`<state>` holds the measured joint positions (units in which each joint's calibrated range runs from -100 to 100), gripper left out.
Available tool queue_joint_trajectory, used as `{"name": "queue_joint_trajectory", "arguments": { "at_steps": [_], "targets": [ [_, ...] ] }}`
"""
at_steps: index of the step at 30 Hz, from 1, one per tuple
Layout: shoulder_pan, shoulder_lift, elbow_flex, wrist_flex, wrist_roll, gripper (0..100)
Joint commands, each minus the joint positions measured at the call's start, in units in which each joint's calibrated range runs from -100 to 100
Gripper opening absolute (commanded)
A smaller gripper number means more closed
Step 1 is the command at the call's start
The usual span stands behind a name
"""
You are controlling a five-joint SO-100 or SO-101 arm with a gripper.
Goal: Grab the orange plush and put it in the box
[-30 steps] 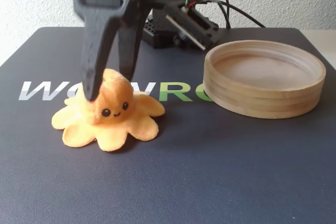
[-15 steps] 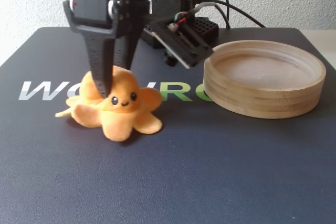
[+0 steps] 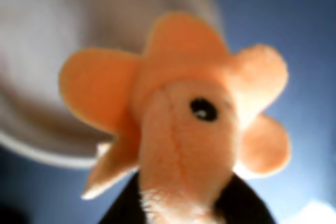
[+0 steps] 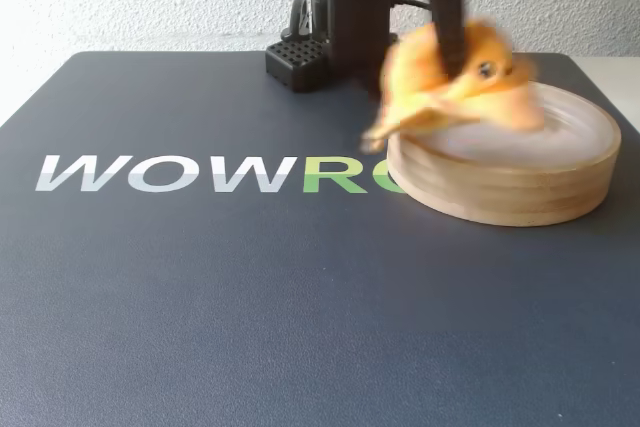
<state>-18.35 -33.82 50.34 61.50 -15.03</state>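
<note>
The orange plush [image 4: 470,82] is a soft octopus with a black eye and floppy tentacles. It hangs in the air, blurred by motion, above the left rim of the box [image 4: 510,187], a shallow round light-wood tray. My gripper [image 4: 455,42] is black, comes down from above and is shut on the plush's head. In the wrist view the plush [image 3: 184,124] fills the middle, squeezed between dark fingers [image 3: 239,203] at the bottom edge. The pale box rim [image 3: 37,145] curves behind it at the upper left.
A dark blue mat [image 4: 200,297] with the letters WOWRO [image 4: 200,172] covers the table. The arm's black base [image 4: 310,52] stands at the back centre against a white wall. A strip of white table [image 4: 620,72] shows at the right.
</note>
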Motion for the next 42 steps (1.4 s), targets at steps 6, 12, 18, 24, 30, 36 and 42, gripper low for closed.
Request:
{"name": "queue_joint_trajectory", "arguments": {
  "at_steps": [6,12,18,24,30,36,42],
  "targets": [
    [-10.08,-17.2,13.31,-2.12,-3.51,1],
    [-10.08,-22.93,17.21,-2.3,-3.15,15],
    [-10.9,-23.01,17.93,-1.86,-3.51,39],
    [-10.23,-23.69,17.66,-1.69,-3.09,46],
    [-6.04,-23.69,11.4,0.23,1.47,46],
    [4.57,-23.77,9.59,0.05,7.66,45],
    [11.96,-23.77,10.13,-6.56,12.9,10]
  ]
}}
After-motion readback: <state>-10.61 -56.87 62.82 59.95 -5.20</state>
